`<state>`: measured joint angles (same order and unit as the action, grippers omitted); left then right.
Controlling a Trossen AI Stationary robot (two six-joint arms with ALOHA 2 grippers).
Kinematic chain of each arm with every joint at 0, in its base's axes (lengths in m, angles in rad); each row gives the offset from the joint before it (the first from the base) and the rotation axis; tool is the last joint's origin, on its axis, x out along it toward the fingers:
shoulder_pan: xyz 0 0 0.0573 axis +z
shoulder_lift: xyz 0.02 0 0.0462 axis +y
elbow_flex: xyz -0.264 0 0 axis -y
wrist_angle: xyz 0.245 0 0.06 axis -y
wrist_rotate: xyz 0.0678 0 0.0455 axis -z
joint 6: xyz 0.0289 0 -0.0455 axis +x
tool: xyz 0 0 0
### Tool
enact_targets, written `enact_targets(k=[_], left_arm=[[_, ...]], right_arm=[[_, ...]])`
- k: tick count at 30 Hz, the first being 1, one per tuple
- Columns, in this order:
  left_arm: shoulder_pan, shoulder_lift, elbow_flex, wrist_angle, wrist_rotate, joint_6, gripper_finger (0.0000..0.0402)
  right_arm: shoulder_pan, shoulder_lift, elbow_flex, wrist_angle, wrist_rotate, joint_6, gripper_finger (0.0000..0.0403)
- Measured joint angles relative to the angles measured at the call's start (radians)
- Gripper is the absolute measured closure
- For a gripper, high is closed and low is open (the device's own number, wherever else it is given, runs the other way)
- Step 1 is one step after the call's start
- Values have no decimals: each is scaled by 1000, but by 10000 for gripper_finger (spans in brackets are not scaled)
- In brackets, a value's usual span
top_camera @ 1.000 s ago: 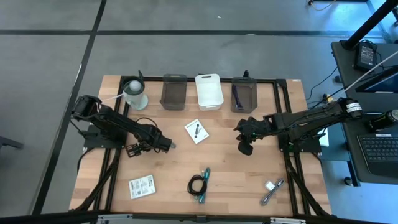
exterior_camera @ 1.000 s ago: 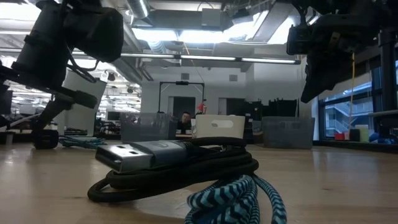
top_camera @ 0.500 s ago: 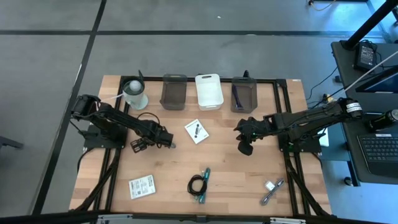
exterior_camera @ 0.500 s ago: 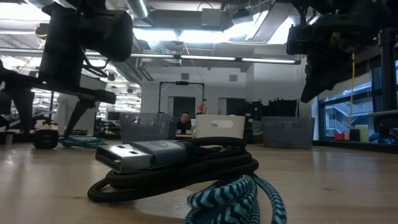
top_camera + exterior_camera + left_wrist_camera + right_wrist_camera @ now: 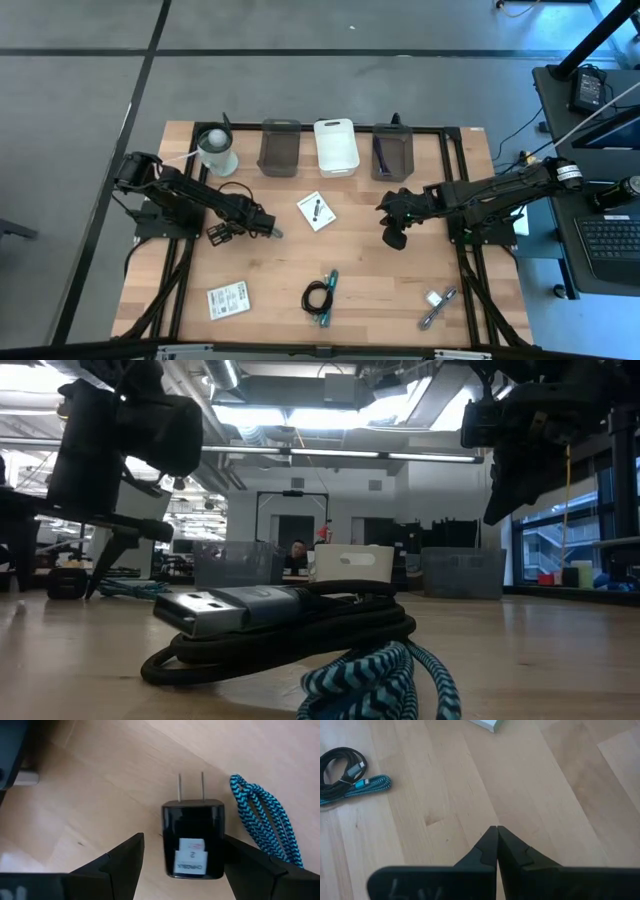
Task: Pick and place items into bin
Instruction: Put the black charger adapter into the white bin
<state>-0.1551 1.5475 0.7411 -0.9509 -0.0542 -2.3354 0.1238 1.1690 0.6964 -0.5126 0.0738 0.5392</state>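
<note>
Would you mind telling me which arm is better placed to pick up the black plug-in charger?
The left. Its gripper hovers open with a finger on either side of the black charger. The right gripper is shut over bare wood near mid-table.
</note>
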Motion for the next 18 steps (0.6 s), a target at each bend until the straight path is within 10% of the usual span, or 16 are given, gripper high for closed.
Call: enact_targets(k=[18], left_arm=[[-6,-1,-3,1,-12,221,258]], right_arm=[[0,0,0,0,0,-2,394]])
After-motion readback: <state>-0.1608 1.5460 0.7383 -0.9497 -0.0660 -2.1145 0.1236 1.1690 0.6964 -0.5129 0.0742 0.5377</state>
